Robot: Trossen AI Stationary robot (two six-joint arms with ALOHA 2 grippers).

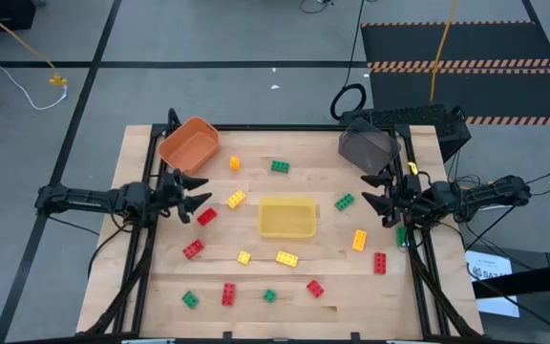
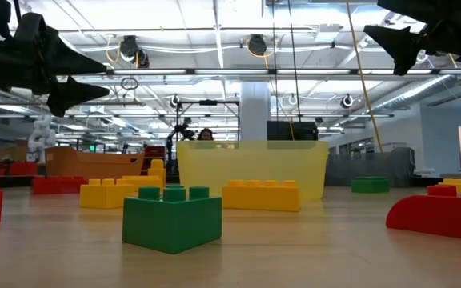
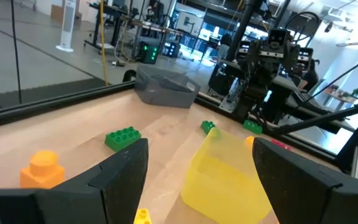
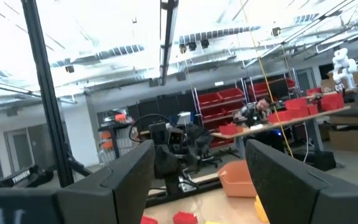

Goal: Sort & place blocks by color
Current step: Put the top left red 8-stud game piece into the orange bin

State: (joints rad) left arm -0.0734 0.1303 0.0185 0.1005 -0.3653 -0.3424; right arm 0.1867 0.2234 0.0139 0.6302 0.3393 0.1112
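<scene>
Red, yellow and green blocks [image 1: 287,258] lie loose across the tabletop [image 1: 141,277] round the yellow bin [image 1: 287,218]; left pincer [image 1: 196,191] and right pincer [image 1: 378,195] hover released, empty: best drop squarely over the nearest block, clear of neighbours.

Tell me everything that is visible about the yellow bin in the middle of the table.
The translucent yellow plastic bin is a shallow rectangular tub with rounded corners and an open top. It stands upright on the wooden table, near its centre, between the two arms. The high view shows no block inside it. In the low view its walls let light through, and a yellow studded brick lies in front of it. That brick does not touch it. Neither pincer touches it.
</scene>
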